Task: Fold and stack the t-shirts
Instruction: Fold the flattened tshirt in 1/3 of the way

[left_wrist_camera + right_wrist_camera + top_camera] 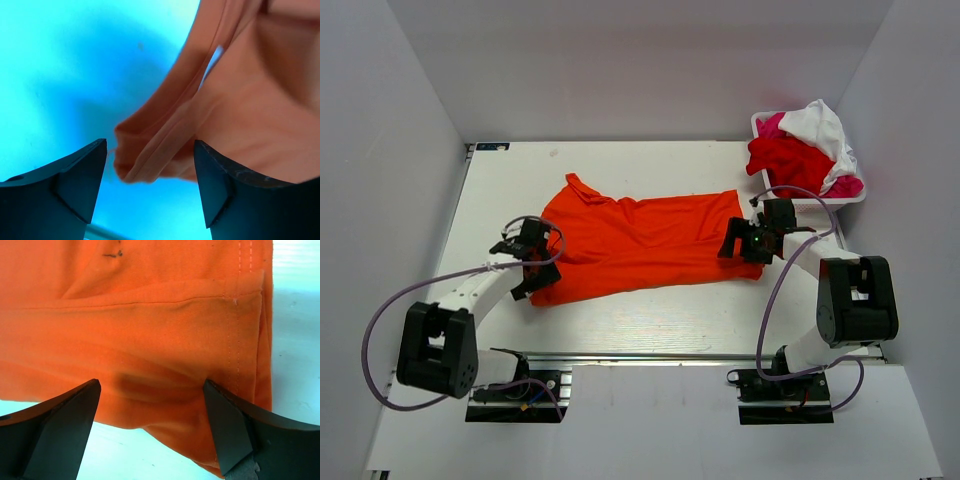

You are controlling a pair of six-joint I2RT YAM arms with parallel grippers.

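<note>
A bright orange t-shirt (640,240) lies spread across the middle of the table, its collar toward the far left. My left gripper (535,258) is at the shirt's left edge, open. In the left wrist view a bunched fold of orange cloth (150,160) sits between the fingers (80,175) of this gripper (150,145), which do not pinch it. My right gripper (735,238) is at the shirt's right end, also open. In the right wrist view that gripper (150,385) straddles the stitched hem corner (240,365) lying flat on the table.
A white basket (760,122) stands at the far right corner. It holds a red shirt (785,160), a white one (820,125) and a magenta-pink one (845,186). Grey walls close in the table on three sides.
</note>
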